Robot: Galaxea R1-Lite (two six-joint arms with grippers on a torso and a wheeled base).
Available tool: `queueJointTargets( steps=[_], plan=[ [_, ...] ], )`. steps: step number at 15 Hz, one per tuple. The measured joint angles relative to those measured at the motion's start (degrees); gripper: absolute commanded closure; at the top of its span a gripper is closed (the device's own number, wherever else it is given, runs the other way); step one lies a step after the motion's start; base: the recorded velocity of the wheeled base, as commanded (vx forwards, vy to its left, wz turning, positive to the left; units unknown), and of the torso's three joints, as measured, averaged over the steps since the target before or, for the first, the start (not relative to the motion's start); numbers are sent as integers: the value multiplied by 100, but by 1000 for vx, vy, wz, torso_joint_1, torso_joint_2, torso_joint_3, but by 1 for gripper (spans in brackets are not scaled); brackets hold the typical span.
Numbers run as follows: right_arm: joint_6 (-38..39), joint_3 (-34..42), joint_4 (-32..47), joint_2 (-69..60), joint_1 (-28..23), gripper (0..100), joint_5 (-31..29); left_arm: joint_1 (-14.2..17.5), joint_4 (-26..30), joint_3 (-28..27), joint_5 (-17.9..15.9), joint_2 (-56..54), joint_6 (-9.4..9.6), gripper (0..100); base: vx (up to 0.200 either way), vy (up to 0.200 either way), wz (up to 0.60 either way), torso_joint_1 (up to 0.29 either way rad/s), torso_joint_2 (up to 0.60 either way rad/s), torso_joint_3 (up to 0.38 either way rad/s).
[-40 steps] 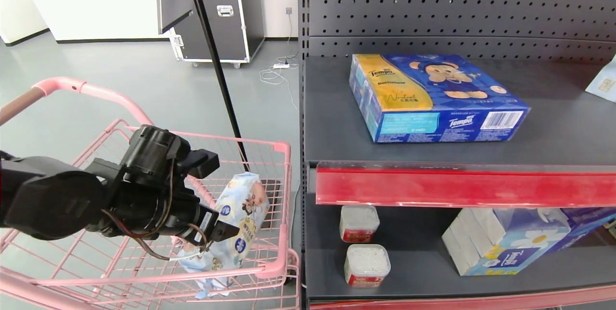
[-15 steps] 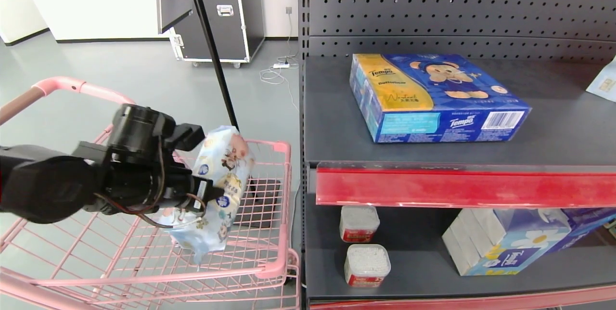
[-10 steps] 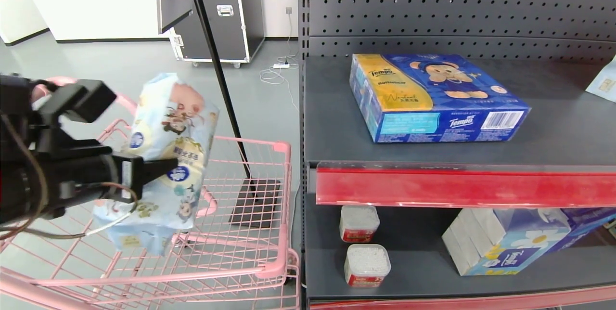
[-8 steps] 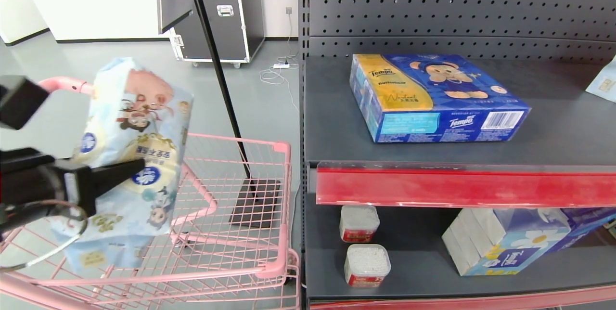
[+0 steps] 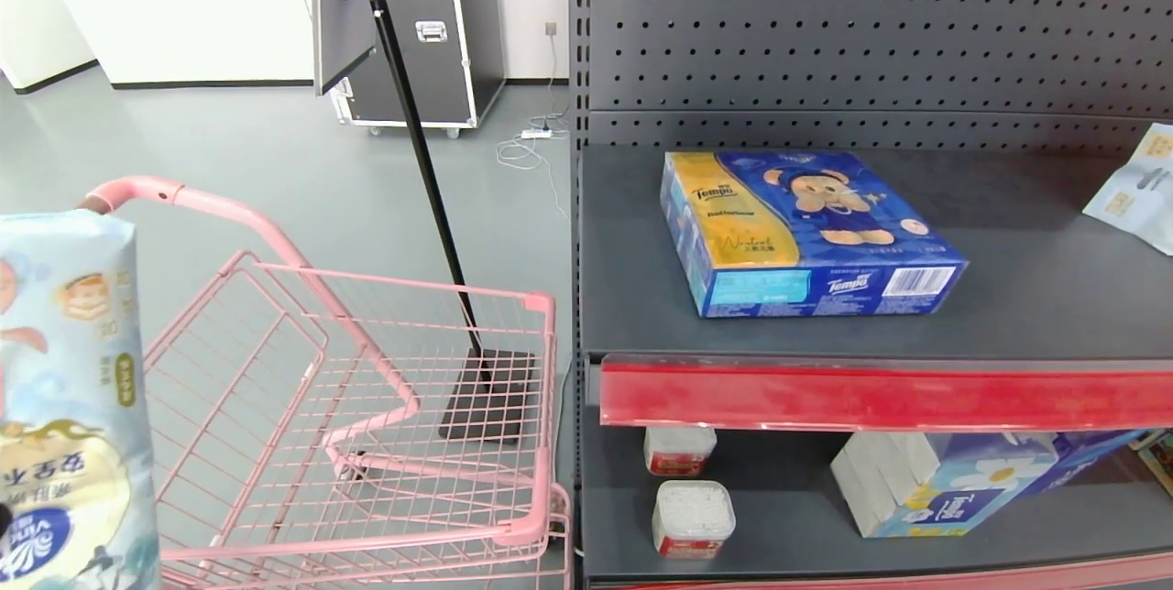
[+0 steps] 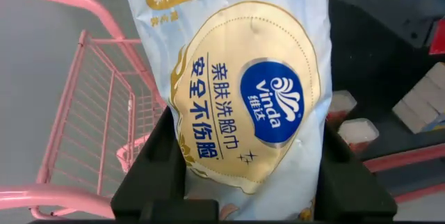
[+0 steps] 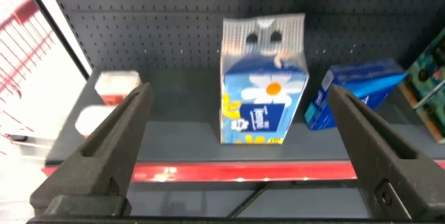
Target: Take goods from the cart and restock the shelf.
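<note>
A pale blue soft pack of tissues (image 5: pixel 64 388) with cartoon print hangs at the far left of the head view, above the near side of the pink wire cart (image 5: pixel 385 388). In the left wrist view my left gripper (image 6: pixel 254 165) is shut on this pack (image 6: pixel 243 78), one black finger (image 6: pixel 156 161) on each side. The shelf (image 5: pixel 1035 297) stands to the right of the cart, with a flat blue tissue box (image 5: pixel 806 233) on its upper board. My right gripper (image 7: pixel 240 147) is open and faces the lower board, where a blue-and-white tissue pack (image 7: pixel 264 92) stands.
A black stand pole (image 5: pixel 422 169) rises behind the cart, in front of a black flight case (image 5: pixel 412 22). The lower board holds two small white tubs (image 5: pixel 692 517) and tissue packs (image 5: pixel 944 489). A red price rail (image 5: pixel 871 393) edges the upper board. A white pack (image 5: pixel 1136 191) lies at its right end.
My left gripper has lifted the tissue pack out of the cart, up and toward the left near the camera. The head view has also shifted, so the shelf sits lower in the picture.
</note>
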Motion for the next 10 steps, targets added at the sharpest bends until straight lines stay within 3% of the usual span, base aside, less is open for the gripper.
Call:
queueJointTargets(
  steps=[4, 10],
  plan=[
    [0, 0, 0, 0, 0, 0, -2, -41, 24, 83, -55, -627, 7, 100, 0, 0, 0, 178, -540, -370],
    [0, 0, -2, 0, 0, 0, 1, -99, 20, -11, -66, -684, 49, 100, 0, 0, 0, 213, -566, -356]
  ],
)
